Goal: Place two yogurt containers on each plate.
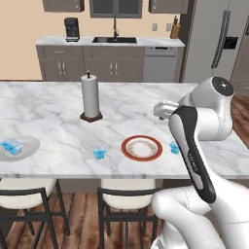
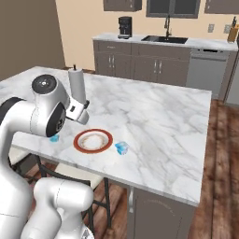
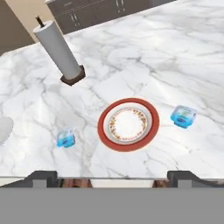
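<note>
we hover high over the marble island point(image 3: 183, 52) with our gripper point(image 3: 112, 177) spread wide and empty, a good spot for choosing a target. straight below sits the red-rimmed plate point(image 3: 127, 124), nothing on it yet. one yogurt container point(image 3: 183, 116) lies just beside that plate on one side, another yogurt pack point(image 3: 66, 139) a little further off on the other, both on bare counter. far along the island, the pale grey plate point(image 1: 30, 147) already carries blue packs point(image 1: 11, 146), two by our reckoning, though they blur together. so: two plates, two loose yogurts, one paper towel roll point(image 1: 90, 96) standing upright behind. half done, we'd judge; the two loose ones belong on this red plate.
</note>
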Controlling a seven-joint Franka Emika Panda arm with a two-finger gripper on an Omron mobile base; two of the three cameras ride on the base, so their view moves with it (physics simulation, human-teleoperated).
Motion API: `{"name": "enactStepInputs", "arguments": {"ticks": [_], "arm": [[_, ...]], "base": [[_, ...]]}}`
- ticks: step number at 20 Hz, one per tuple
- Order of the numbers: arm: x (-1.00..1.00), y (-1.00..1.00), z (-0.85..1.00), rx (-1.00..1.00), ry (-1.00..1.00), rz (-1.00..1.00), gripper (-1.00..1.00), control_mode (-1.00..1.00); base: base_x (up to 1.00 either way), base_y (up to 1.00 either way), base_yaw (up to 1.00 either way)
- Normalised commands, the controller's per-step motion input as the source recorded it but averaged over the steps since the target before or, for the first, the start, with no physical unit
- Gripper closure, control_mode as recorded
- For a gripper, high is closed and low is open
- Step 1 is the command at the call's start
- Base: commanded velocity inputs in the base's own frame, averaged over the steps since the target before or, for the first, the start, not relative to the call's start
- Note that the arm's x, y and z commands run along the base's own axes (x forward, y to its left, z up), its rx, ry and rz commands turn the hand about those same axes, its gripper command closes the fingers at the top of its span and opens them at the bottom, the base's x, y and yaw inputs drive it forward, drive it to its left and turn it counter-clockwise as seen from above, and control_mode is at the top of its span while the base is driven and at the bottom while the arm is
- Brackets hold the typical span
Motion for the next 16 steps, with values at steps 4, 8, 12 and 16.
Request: {"name": "enactStepInputs", "arguments": {"ticks": [4,8,12,16], "arm": [[0.25,0.15,0.0,0.0,0.08,-0.08,-1.0,-1.0],[0.35,1.0,-0.27,0.04,0.07,-0.09,-1.0,-1.0],[0.52,1.0,-0.42,-0.01,0.29,0.17,-1.0,-1.0],[0.78,0.99,-0.55,-0.11,0.4,0.21,-1.0,-1.0]], "base": [[0.0,0.0,0.0],[0.0,0.0,0.0],[0.0,0.0,0.0],[0.0,0.0,0.0]]}}
